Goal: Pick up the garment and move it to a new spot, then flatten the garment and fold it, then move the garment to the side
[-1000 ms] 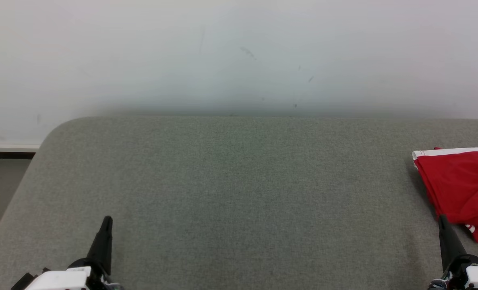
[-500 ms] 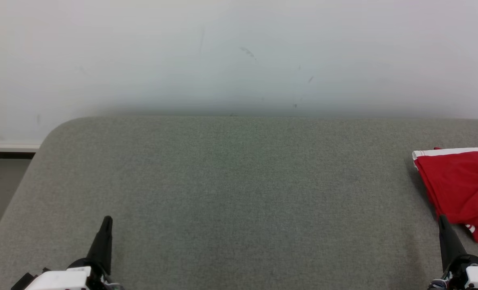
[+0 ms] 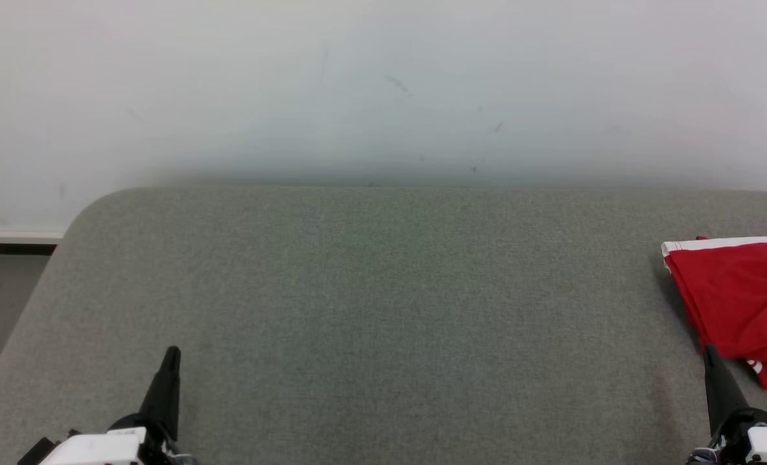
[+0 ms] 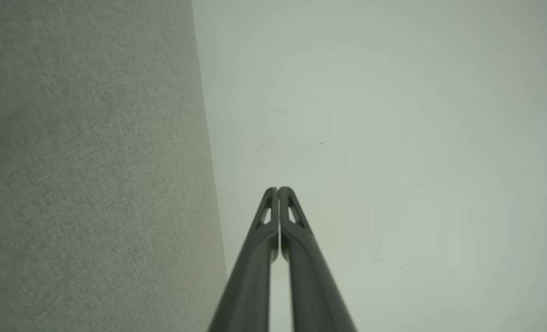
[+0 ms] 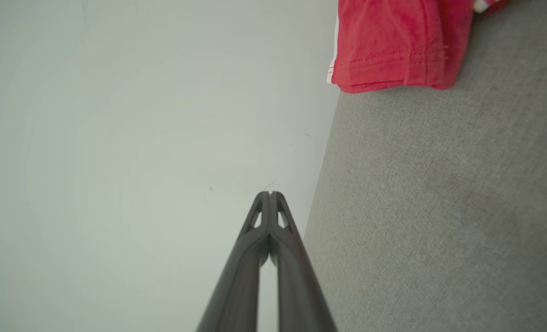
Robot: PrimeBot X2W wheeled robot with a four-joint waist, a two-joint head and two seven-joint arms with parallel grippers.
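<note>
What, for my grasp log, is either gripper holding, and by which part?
Nothing. The left gripper and right gripper are both shut and empty; the red garment lies free.

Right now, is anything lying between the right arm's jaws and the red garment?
Nothing visible does. In the head view the right gripper, jaws shut, has its tip beside the near edge of the red garment. The right wrist view shows just bare grey surface between them.

My two grippers' fingers (image 3: 171,361) are black; the garment (image 3: 738,303) is red with a white stripe, on a grey-green fabric surface (image 3: 383,310) below a white wall (image 3: 383,84).
</note>
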